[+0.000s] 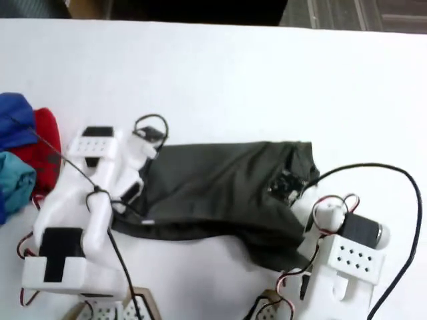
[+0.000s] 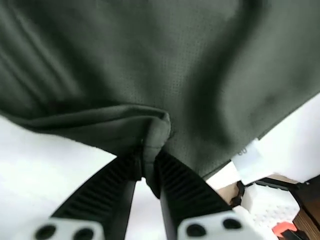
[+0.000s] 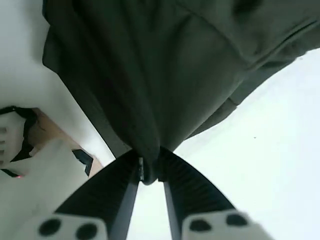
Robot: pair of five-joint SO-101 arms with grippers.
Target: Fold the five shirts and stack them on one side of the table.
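A dark grey-green shirt (image 1: pixel 220 187) lies stretched across the middle of the white table (image 1: pixel 267 80), partly folded lengthwise. My left gripper (image 2: pixel 148 167) is shut on a bunched fold at the shirt's (image 2: pixel 150 75) left end. My right gripper (image 3: pixel 149 169) is shut on a fold at the shirt's (image 3: pixel 165 75) right end, near the front edge. A white label (image 2: pixel 248 157) hangs from the cloth by the left gripper. At the table's left edge a blue shirt (image 1: pixel 17 120), a red shirt (image 1: pixel 45 150) and a teal shirt (image 1: pixel 17 181) lie bunched together.
The white arm bases (image 1: pixel 67 270) (image 1: pixel 350 263) stand at the front edge with black cables (image 1: pixel 393 180) looping over the table. The far half of the table is bare white surface.
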